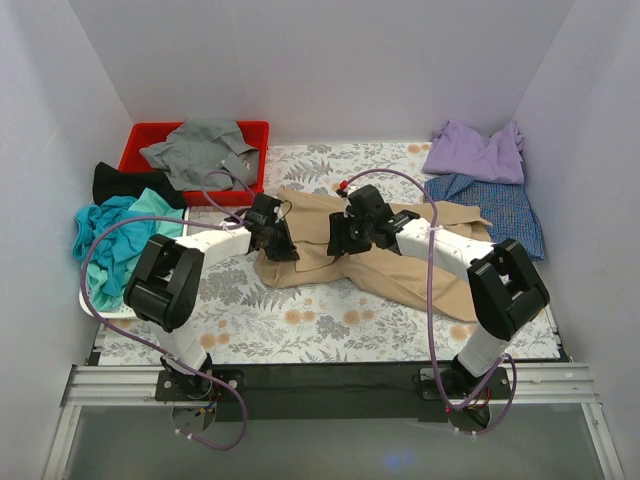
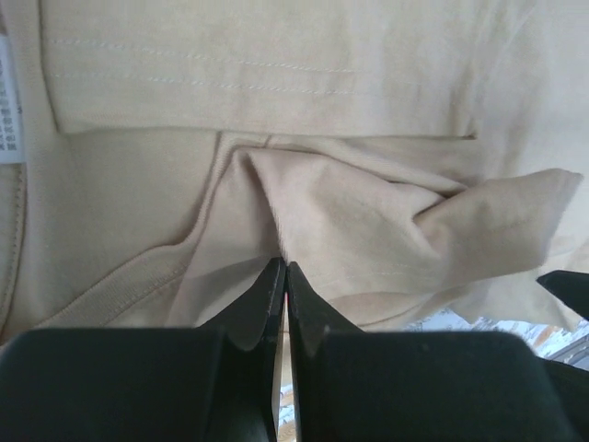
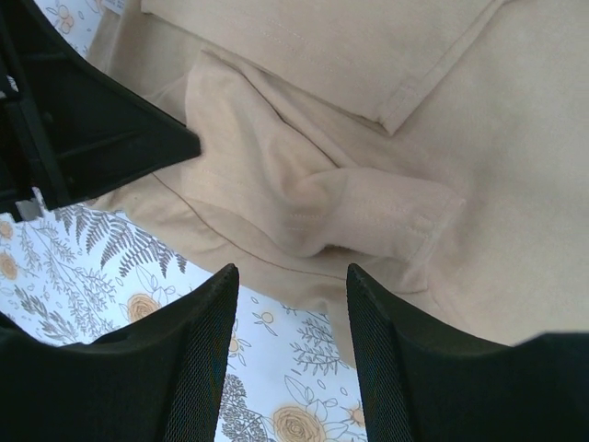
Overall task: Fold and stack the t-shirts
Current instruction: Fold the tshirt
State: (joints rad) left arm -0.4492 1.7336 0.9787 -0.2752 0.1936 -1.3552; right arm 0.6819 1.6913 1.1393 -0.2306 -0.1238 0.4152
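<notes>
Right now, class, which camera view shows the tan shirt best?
The top view: nearly the whole tan shirt shows, spread on the table. The left wrist view shows only part of it, around the fold at the left gripper; the right wrist view, a broad area with folds and a hemmed edge beyond the open right gripper.

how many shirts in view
6: grey shirt in the red bin, black shirt and teal shirt at left, tan shirt centre, lavender shirt and blue-checked shirt far right. Others may be hidden.
</notes>
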